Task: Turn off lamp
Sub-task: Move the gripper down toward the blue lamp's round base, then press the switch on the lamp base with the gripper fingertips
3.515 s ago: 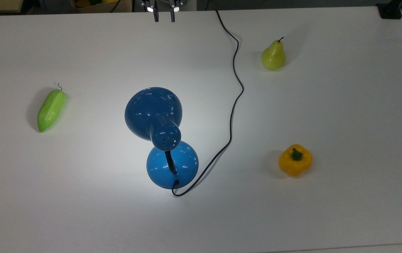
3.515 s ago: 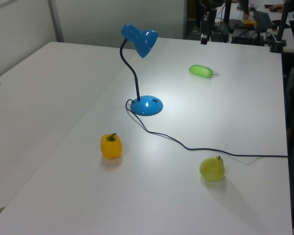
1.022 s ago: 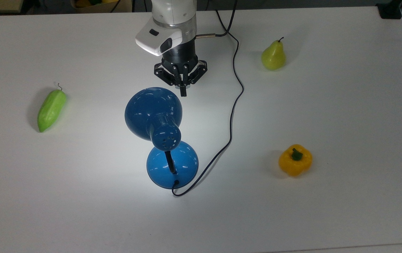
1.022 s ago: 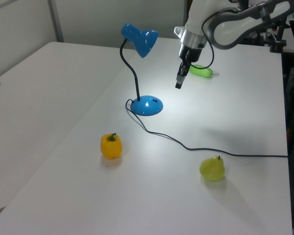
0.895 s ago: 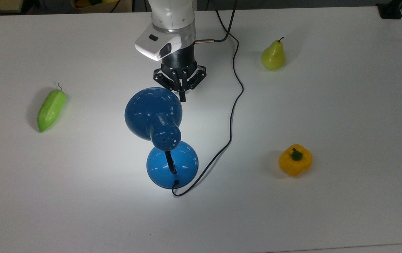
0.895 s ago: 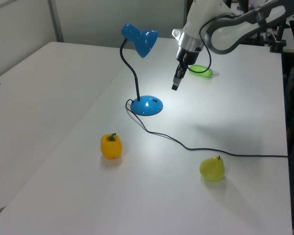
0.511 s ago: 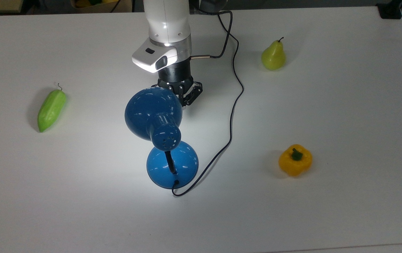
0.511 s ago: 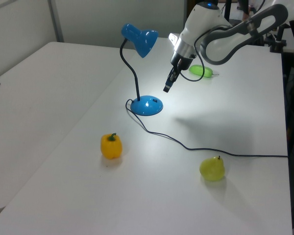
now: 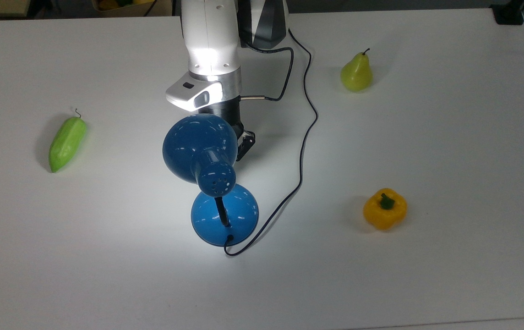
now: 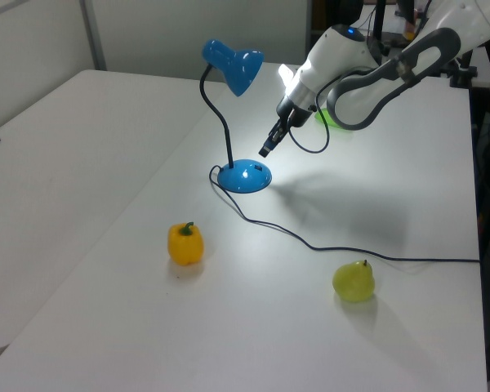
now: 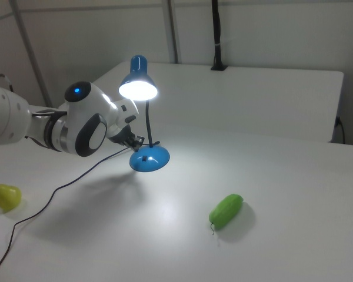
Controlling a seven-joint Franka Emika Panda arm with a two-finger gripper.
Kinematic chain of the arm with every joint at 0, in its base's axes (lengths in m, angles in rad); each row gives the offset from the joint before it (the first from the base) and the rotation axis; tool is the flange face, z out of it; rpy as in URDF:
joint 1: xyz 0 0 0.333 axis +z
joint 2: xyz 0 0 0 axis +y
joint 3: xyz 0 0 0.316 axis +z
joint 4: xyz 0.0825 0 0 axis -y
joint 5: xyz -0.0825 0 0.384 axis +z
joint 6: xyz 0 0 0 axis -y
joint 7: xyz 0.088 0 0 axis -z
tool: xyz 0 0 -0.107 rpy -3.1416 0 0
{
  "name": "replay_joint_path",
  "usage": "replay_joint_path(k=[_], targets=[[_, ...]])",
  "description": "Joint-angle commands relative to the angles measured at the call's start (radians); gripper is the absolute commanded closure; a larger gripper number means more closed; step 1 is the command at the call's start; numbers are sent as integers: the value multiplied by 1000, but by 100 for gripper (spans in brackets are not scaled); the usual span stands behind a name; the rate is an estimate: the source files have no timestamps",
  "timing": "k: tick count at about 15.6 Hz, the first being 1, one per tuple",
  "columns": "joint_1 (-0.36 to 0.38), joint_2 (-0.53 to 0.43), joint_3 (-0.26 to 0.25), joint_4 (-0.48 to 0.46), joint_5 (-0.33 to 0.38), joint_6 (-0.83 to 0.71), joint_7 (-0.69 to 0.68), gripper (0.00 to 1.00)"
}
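Observation:
The blue lamp is lit and throws a bright patch on the white table. Its dome shade [image 9: 200, 144] hangs over the round base [image 9: 224, 214], joined by a black neck. The left view has the shade [image 10: 235, 67] high above the base [image 10: 245, 176]. My gripper [image 10: 265, 150] is shut, holds nothing and points down at a slant. It hovers just above the base's right edge in the left view. In the right view the gripper [image 11: 139, 141] sits just left of the base [image 11: 149, 158], below the glowing shade [image 11: 138, 82]. From above, the shade covers its tips.
The lamp's thin black cord [image 9: 305, 128] snakes from the base to the table's far edge, beside my arm. A green vegetable [image 9: 67, 143] lies at the top view's left, a pear [image 9: 356, 73] at upper right, and a yellow pepper [image 9: 384, 208] at lower right.
My arm has come in from the table's far edge and dropped lower, bringing the shut gripper under the shade toward the base. The lamp stays lit and unmoved.

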Motion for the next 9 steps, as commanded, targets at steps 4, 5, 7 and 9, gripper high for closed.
replay_joint_path(k=[4, 5, 7, 9], targets=[[-10, 56, -3, 15, -45, 91, -17, 100], [-12, 69, -3, 26, -50, 91, -17, 100], [-12, 93, -6, 52, -57, 93, -17, 100], [-12, 100, -11, 56, -59, 94, -17, 100]])
